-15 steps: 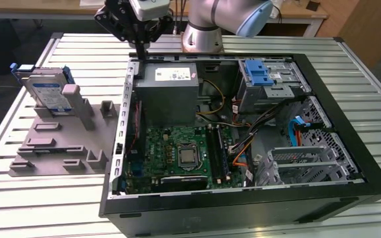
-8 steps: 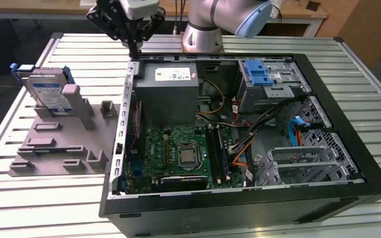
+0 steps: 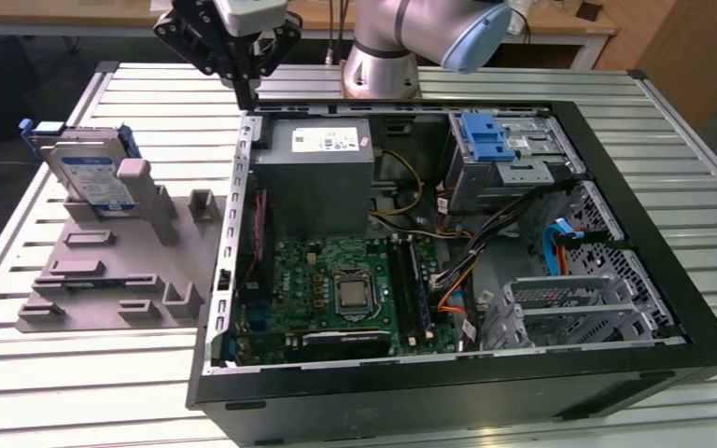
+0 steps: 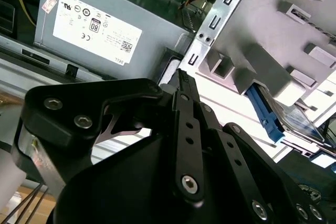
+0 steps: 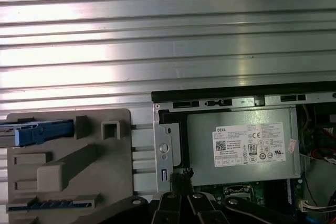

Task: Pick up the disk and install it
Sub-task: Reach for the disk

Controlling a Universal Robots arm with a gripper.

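Observation:
The disk [image 3: 90,174] stands on edge in a grey holder [image 3: 109,271] on the slatted table, at the exterior view's left. It is silver with a white-and-blue label and a blue bracket. My gripper [image 3: 246,93] hangs above the back left corner of the open computer case [image 3: 458,401], to the right of the disk and well apart from it. Its fingers are shut together with nothing between them. The second wrist view shows the disk [image 4: 300,123] past the shut gripper [image 4: 180,75]. In the first wrist view the disk's blue bracket [image 5: 42,132] lies off to one side of the gripper [image 5: 182,174].
Inside the case sit a grey power supply box [image 3: 315,177] with a white sticker, the green motherboard [image 3: 333,289], loose cables, a drive bay with a blue latch [image 3: 489,140] and a metal drive cage [image 3: 570,313]. The arm's base [image 3: 377,65] stands behind the case.

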